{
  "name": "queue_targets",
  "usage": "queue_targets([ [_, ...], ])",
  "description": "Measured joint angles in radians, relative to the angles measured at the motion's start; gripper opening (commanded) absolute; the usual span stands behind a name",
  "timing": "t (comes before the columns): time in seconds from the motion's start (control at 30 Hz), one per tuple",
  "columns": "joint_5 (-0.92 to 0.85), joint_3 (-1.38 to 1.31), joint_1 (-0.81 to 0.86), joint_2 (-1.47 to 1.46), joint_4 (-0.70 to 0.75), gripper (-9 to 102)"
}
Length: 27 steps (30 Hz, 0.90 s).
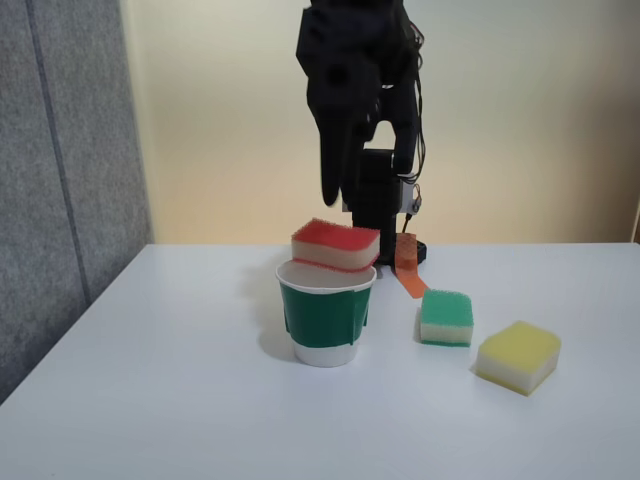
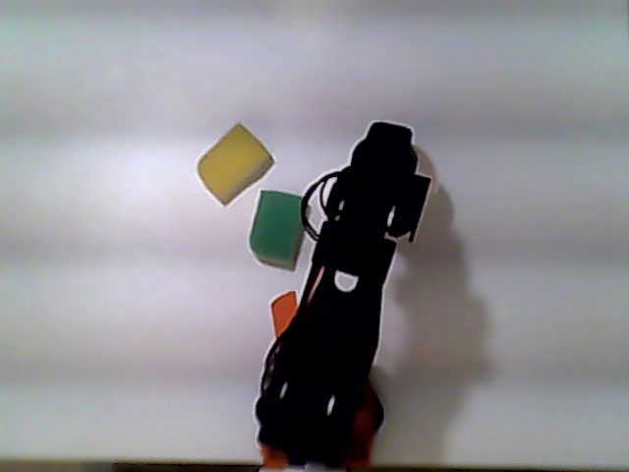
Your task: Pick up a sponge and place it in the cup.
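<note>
Jaws [image 1: 333, 185] released above sponge [image 1: 336, 244], sponge resting across cup [image 1: 325, 315] rim, table [image 1: 150, 400] open at left

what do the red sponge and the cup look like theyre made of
The red sponge, resting across the cup's rim: a coarse, fuzzy red scrub layer over smooth cream foam, judging by the matte, fibrous top and pale lower band. The cup: probably paper, with a thin white rolled rim, a matte green band and a white base; a plastic lining can't be ruled out.

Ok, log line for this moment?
sponge: resting across cup rim, not inside | gripper: above sponge, apart, state unclear | green sponge, yellow sponge: on table
</note>
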Motion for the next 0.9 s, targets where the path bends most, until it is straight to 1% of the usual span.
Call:
queue_targets([
  [0.13,0.034,-0.071,-0.009,-0.006,0.026,49],
  [0.3,0.052,-0.087,0.0,-0.006,0.051,44],
  [0.33,0.054,-0.087,0.0,-0.006,0.051,41],
  [0.4,0.054,-0.087,-0.009,-0.006,0.052,27],
  [0.5,0.055,-0.087,-0.011,0.005,0.069,16],
  [0.53,0.055,-0.087,-0.005,0.015,0.081,10],
  [0.57,0.064,-0.087,0.0,0.023,0.103,1],
  [0.67,0.083,-0.087,-0.015,0.077,0.175,0],
  [0.9,0.256,-0.08,-0.06,0.264,0.313,0],
])
